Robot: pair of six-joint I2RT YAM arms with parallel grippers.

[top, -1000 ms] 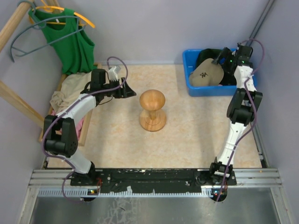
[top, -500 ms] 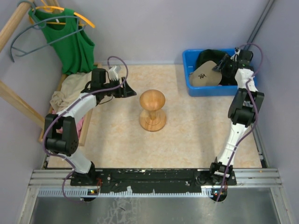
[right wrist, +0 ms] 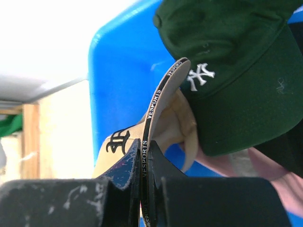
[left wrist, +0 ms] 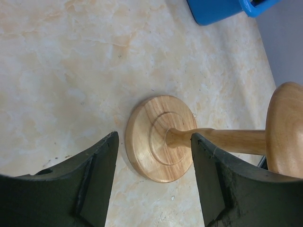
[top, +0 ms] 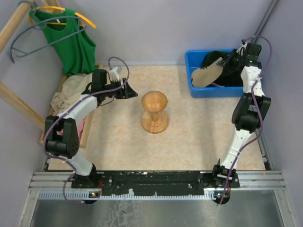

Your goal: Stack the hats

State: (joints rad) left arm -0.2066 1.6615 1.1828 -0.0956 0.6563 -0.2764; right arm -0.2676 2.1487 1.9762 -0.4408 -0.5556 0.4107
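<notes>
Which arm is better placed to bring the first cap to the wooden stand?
Right: its gripper is shut on the tan cap at the bin; the left gripper is open and empty beside the stand.

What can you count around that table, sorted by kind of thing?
Caps clearly seen: 2, a tan cap and a dark green cap
Blue bin: 1
Wooden stand: 1
Green top on a hanger: 1
Total: 5
The pink fabric under the green cap may be another cap; I cannot tell.
</notes>
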